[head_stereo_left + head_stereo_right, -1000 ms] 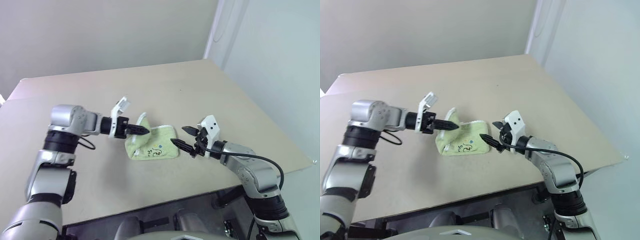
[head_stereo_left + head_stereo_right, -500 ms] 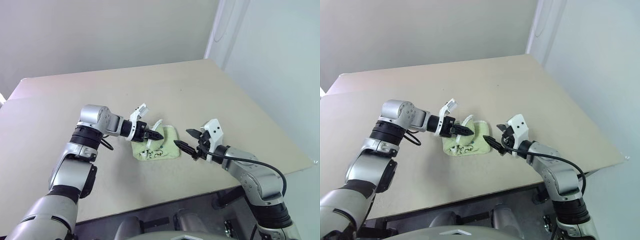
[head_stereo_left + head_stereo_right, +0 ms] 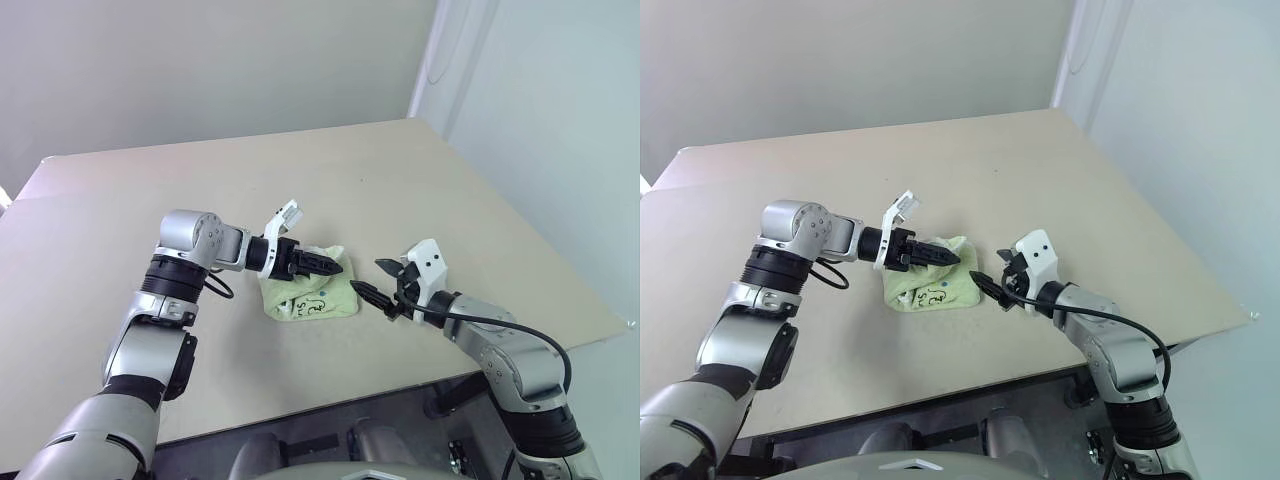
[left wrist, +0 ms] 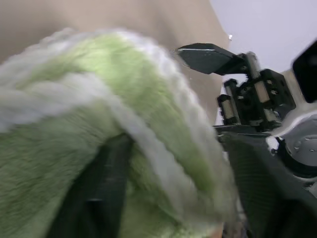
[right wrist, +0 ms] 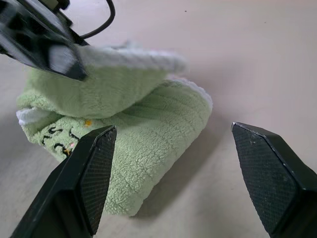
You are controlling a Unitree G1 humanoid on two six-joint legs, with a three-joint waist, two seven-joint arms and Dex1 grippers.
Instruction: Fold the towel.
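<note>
The towel (image 3: 312, 296) is a light yellow-green bundle with white edging, folded over itself mid-table, its dark marks facing the front. My left gripper (image 3: 326, 266) reaches over its top from the left. In the left wrist view the fingers (image 4: 101, 193) stand apart with a fold of the towel (image 4: 114, 94) draped over and between them. My right gripper (image 3: 370, 277) hovers open just right of the towel (image 5: 143, 144), pointing at it and touching nothing. One left finger (image 5: 47, 47) sits under the top flap.
The beige table (image 3: 400, 170) stretches far behind the towel. Its front edge (image 3: 330, 395) runs close below both arms, and its right corner (image 3: 620, 320) lies beyond my right arm. A pale wall stands behind.
My left gripper has carried the towel's edge to the right across the pile, lowered it, and its jaws have parted. The right gripper has stayed open in place.
</note>
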